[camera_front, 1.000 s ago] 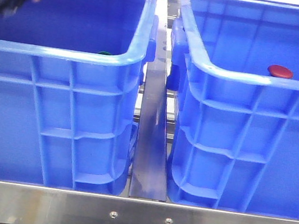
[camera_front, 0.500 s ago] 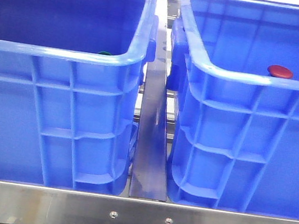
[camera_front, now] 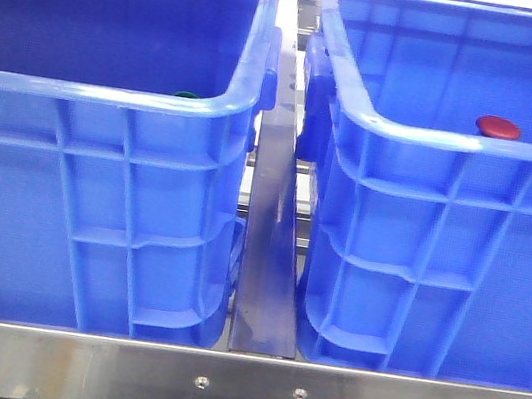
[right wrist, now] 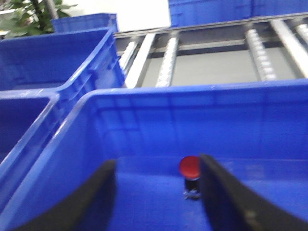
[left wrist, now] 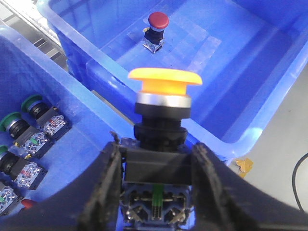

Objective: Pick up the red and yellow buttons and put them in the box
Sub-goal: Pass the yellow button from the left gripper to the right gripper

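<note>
Left gripper (left wrist: 156, 192): I clamp the yellow button (left wrist: 164, 79) by its black body, cap upward, so the dome stays free of my fingers (left wrist: 103, 192).
Why here: I hold it above the seam between the two crates, so it can go over the rim into the box (left wrist: 260, 134).
Red button (left wrist: 158, 20): it stands upright on the floor of that box, its part apparently done.
Green buttons (left wrist: 9, 121): they lie in the crate beside the box; not mine to take.
Right gripper (right wrist: 156, 202): spread wide, holding nothing, outside the box, facing the red button.
Next: carry the yellow one over the box, I judge.
</note>
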Robot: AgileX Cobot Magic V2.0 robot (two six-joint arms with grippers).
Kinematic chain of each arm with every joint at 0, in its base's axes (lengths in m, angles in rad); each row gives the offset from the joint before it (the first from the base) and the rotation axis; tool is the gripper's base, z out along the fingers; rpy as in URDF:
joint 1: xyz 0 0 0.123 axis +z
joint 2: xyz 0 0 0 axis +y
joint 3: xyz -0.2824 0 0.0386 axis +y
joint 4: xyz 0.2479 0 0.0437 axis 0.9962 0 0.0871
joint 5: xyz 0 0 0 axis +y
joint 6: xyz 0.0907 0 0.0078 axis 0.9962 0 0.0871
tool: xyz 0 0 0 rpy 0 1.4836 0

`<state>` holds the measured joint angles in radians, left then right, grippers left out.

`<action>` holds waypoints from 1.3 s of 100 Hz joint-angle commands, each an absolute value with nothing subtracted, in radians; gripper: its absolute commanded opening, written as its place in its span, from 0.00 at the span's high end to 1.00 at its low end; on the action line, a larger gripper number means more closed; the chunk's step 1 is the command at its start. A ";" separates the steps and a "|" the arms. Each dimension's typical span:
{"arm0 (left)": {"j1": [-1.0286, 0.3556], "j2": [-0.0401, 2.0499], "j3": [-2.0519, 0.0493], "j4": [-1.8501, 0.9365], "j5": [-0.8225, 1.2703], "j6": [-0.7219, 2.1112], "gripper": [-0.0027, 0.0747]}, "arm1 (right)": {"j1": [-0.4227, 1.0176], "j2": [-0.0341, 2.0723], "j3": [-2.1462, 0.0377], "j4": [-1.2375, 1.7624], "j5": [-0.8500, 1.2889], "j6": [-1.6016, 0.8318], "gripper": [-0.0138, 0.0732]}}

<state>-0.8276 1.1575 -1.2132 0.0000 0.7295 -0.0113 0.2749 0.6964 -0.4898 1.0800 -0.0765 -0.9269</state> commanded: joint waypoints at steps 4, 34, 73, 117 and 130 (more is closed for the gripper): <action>-0.834 1.139 -1.242 -0.007 0.656 -0.010 0.99 | 0.273 0.691 -0.525 1.119 0.000 -0.922 0.12; -0.834 1.139 -1.242 -0.007 0.657 -0.010 0.99 | 0.273 0.746 -0.652 1.346 0.334 -0.922 0.12; -0.834 1.139 -1.242 -0.007 0.657 -0.010 0.99 | 0.273 1.074 -0.867 1.539 0.754 -0.943 0.12; -0.834 1.139 -1.242 -0.007 0.657 -0.010 0.99 | 0.351 1.298 -1.008 1.668 0.939 -0.998 0.12; -0.834 1.139 -1.242 -0.007 0.657 -0.010 0.99 | 0.394 1.309 -1.020 1.680 0.930 -1.021 0.14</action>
